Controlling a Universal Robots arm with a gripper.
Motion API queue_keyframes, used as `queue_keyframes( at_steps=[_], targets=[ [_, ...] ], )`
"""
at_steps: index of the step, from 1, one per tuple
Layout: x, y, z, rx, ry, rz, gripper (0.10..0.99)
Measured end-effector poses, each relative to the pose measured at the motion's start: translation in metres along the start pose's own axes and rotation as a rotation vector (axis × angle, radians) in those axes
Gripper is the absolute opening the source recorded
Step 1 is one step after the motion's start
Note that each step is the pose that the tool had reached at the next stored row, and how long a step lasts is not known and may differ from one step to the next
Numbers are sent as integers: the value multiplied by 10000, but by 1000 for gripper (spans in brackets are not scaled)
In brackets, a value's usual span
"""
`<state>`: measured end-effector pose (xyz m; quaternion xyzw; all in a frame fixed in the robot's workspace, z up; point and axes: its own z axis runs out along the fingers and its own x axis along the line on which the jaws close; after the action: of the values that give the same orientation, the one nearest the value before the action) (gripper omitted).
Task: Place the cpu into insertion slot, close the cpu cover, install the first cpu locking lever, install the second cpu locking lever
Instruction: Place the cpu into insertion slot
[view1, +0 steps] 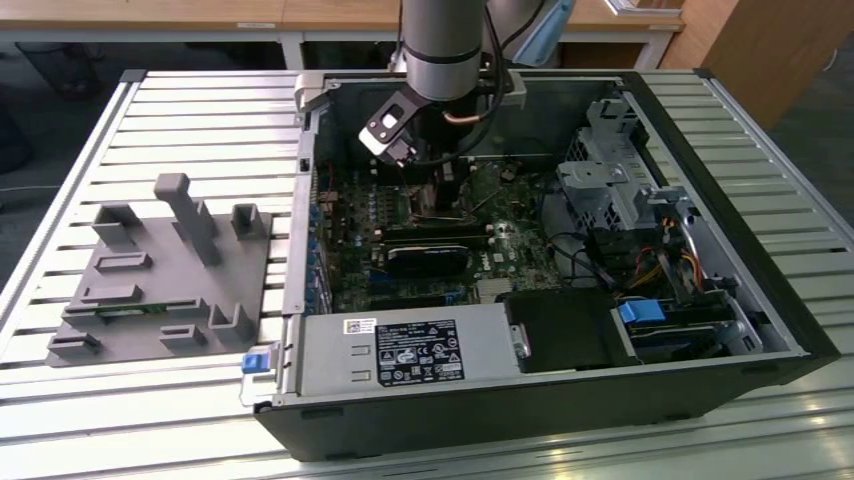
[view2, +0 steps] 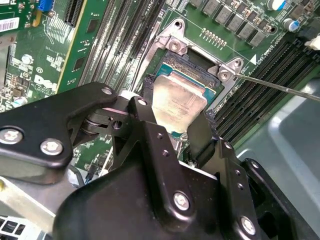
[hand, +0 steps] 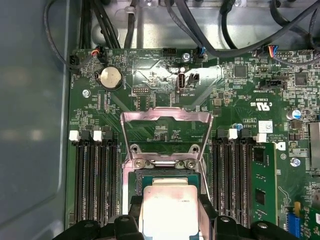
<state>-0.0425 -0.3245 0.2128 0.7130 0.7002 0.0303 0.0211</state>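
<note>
**The cpu held over the insertion slot, with the cpu cover raised.**

The gripper clamps the cpu between its black fingers. I cannot tell whether the chip is seated. The cover stands swung open just beyond the slot. In the exterior view, a grey fixture block lies at nine o'clock from the computer case.

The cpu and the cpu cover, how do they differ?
Shape: the cpu is a solid plate, the cpu cover an open frame with a window. State: the cpu sits gripped in the pincer over the insertion slot, the cpu cover stands swung open off it. Both are silvery metal.
</note>
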Motion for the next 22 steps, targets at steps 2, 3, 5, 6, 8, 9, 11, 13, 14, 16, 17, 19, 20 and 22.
queue_keyframes(
  at_steps=[2,3,5,6,8,9,11,13,14,16,17,19,20,22],
  targets=[
    [4,-2,19,1,-1,-1,525],
    [7,-4,27,0,-1,-1,525],
    [15,-11,42,0,-4,-1,525],
    [18,-15,49,0,-3,-1,525],
    [24,-22,63,-1,-4,-1,525],
    [25,-23,69,0,-4,2,525],
    [25,-23,79,0,-5,21,525],
    [25,-24,88,-1,-8,58,525],
    [25,-25,92,-1,-9,71,525],
    [25,-25,100,-1,-9,85,525],
    [25,-25,104,-1,-10,87,525],
    [27,-26,115,-1,-10,89,525],
    [28,-27,121,-2,-10,89,525],
    [33,-28,132,-1,-13,88,525]
  ],
)
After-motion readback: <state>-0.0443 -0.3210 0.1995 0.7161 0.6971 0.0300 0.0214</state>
